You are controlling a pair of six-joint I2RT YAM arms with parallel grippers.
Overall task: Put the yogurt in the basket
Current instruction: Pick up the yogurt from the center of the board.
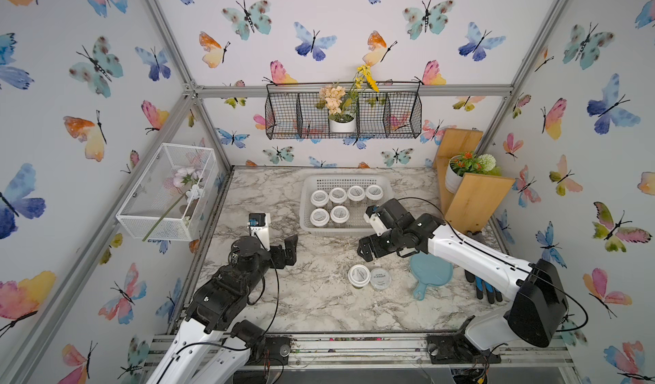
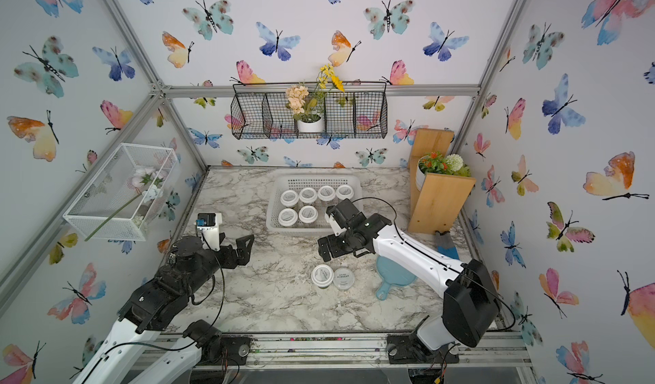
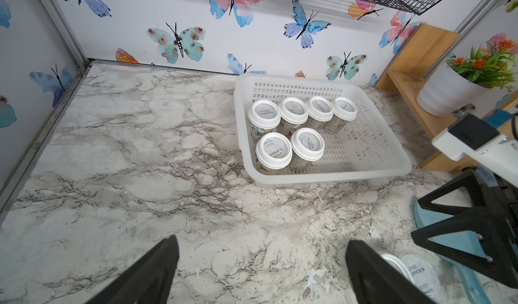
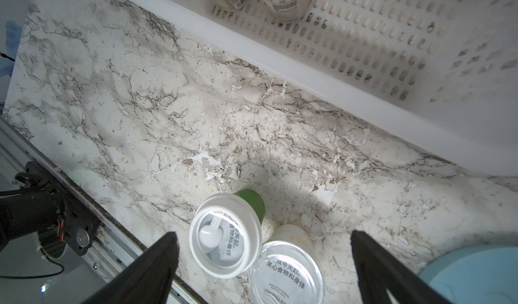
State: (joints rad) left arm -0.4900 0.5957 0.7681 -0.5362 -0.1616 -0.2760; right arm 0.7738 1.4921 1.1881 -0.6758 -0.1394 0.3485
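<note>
Six yogurt jars (image 1: pixel 339 214) in the basket (image 1: pixel 345 179), two loose jars (image 1: pixel 359 276) outside.
In both top views your loose jars sit side by side on the table (image 1: pixel 312 300), near the right gripper (image 1: pixel 365 251). Left wrist: left gripper (image 3: pixel 262 241) fingers spread, empty. Right wrist: fingers spread over both.

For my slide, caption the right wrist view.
Open right end effector aimed at two yogurt jars outside the white basket.

My claw (image 3: pixel 260 243) stands wide open above the marble table (image 3: pixel 126 154), gripping nothing. Ahead and off to its right sits the white basket (image 3: pixel 330 176) with six yogurt jars (image 3: pixel 273 150) upright inside, four in the far row and two nearer. Two more jars (image 3: pixel 417 271) stand close by on that same side, partly hidden behind one finger (image 3: pixel 372 271).
</note>
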